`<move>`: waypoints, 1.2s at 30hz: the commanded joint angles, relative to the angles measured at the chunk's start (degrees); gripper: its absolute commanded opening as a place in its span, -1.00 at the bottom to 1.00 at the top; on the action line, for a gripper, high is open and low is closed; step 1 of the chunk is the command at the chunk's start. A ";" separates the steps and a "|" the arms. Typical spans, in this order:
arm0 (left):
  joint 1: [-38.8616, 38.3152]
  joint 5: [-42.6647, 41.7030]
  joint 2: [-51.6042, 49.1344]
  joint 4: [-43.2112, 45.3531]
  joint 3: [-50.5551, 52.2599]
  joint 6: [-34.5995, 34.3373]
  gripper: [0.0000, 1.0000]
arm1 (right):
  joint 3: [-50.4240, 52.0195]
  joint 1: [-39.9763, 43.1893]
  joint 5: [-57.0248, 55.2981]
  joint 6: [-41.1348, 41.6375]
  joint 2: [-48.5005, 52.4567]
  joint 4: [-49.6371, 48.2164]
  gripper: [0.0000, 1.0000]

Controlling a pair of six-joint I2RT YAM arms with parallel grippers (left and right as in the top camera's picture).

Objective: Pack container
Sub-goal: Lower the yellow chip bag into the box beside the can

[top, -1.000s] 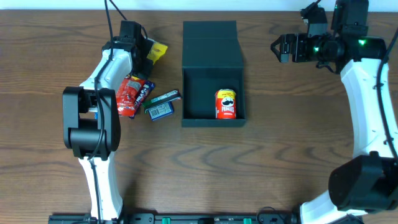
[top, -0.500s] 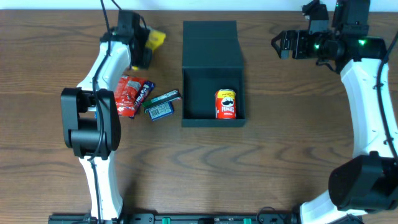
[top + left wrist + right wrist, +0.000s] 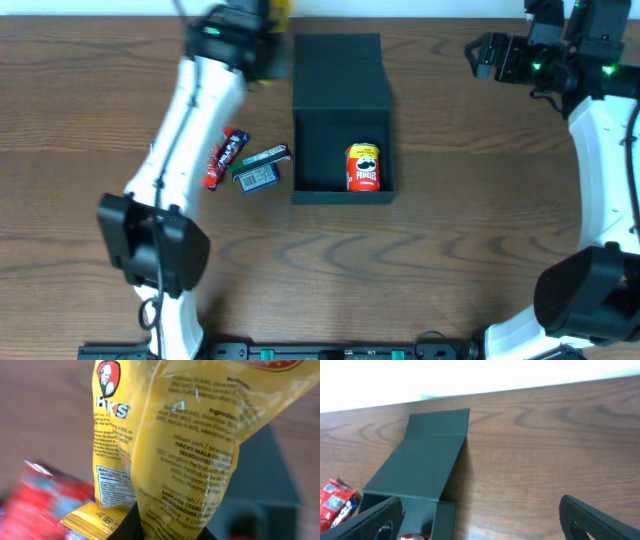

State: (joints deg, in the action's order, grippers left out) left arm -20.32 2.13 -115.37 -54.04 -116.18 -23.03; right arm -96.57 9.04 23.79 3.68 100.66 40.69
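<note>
Left-centre of the overhead view: four loose packs on the counter [image 3: 450, 250], a red pack [image 3: 220, 160], a dark bar, a green pack [image 3: 264, 156] and a blue pack [image 3: 258, 179]. They are bunched close together just left of the container [image 3: 318, 150]. The green one's end is nearly at the wall; can't tell if it touches.

Upper left-centre: the left gripper [image 3: 268, 28] is at the top edge, clamped on a yellow snack pack [image 3: 190, 435]. In the wrist view the pack rises out of the dark fingers [image 3: 127, 530] at the bottom edge and fills the frame. It sits just left of the flap's upper corner, not over the open cavity.

Centre: the container sits square on the counter. Its flap lid [image 3: 338, 70] is folded back flat toward the top of the frame. A Pringles can [image 3: 363, 166] lies in the lower right of the cavity; the rest of the floor is bare.

Handling, as a judgement: thin cardboard, so light, fairly stiff, matte and not slippery. It would likely slide on the wood if bumped, and the walls would dent under a hard pinch. Best holds look like the free far edge of the flap for closing, or a side wall pinched over its rim to steady it.

Upper right: the right gripper [image 3: 478, 58] has its jaws wide apart with nothing between them. It is well clear to the right of the container.
</note>
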 commanded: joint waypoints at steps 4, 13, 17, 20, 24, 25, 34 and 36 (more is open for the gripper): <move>-11.30 8.22 -2.21 -4.42 -0.55 -23.19 -0.88 | -0.07 1.40 0.00 1.75 -0.70 -1.55 0.99; -19.10 12.11 -8.85 -9.42 -0.55 -30.14 -0.88 | -0.07 6.34 1.79 4.85 -0.81 0.07 0.99; -18.93 13.70 -12.70 -9.57 -0.55 -30.10 -0.88 | -0.07 7.23 4.39 3.91 -1.03 2.14 0.98; -18.82 13.31 -14.60 -10.80 -0.55 -28.65 -0.88 | -0.07 7.28 4.68 3.91 -1.07 3.02 0.98; -19.12 10.86 -15.89 -12.41 -0.55 -21.81 -0.88 | -0.07 7.28 4.76 3.91 -1.09 3.85 0.98; -19.32 10.67 -15.87 -12.59 -0.55 -20.87 -0.88 | -0.07 7.28 4.76 3.91 -1.07 3.89 0.98; -19.96 5.22 -15.78 -17.33 -0.57 -19.54 -0.89 | -0.07 7.28 4.98 2.43 -1.09 3.82 0.99; -19.96 5.09 -15.78 -17.40 -0.55 -19.54 -0.88 | -0.07 7.28 4.98 2.43 -1.09 3.85 0.98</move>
State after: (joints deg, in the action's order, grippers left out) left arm -40.16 8.29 -130.52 -70.98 -116.18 -43.64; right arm -96.57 16.05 27.68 7.11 100.66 44.38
